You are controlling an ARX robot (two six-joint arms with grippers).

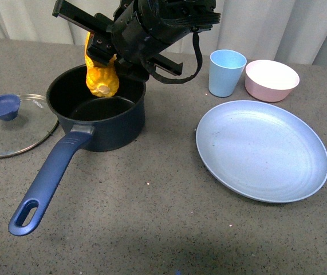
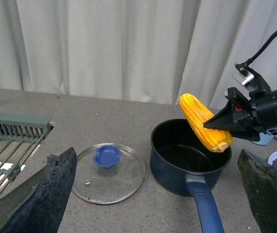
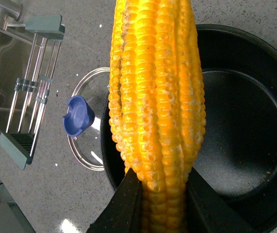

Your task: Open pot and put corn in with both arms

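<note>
A: Where is the corn [image 1: 101,80]?

B: Over the open mouth of the pot [image 1: 113,129]. It is tilted, with the blunt end lowest and the pointed end up. It hangs above the black inside of the pot. I cannot tell whether it touches the rim.

A: What holds it?

B: The right tool [image 3: 162,189]. Its two black fingers [image 3: 123,204] are clamped on the cob, one on each side, as the right wrist view shows. The right arm [image 1: 152,28] reaches in above the far side of the pot.

A: And the left tool [image 2: 156,154]?

B: Spread wide apart with nothing between its fingers. Its camera looks across at the pot from the handle's side.

A: The lid [image 1: 23,134]?

B: Off the pot. It lies flat on the tabletop [image 1: 163,229] just beside the pot, with the blue knob [image 1: 3,107] up, on the side away from the plate [image 1: 260,150].

A: The pot's handle [image 1: 48,177]?

B: It points from the pot toward the front camera, angled a little to the lid's side, with its oval hole at the near end.

A: What else stands around the pot?

B: The light blue plate lies near the pot, opposite the lid. Beyond the plate stand a light blue cup [image 1: 227,71] and a pink bowl [image 1: 271,80], just beside each other. Past the lid, farther from the pot, is a wire rack [image 2: 17,127].
</note>
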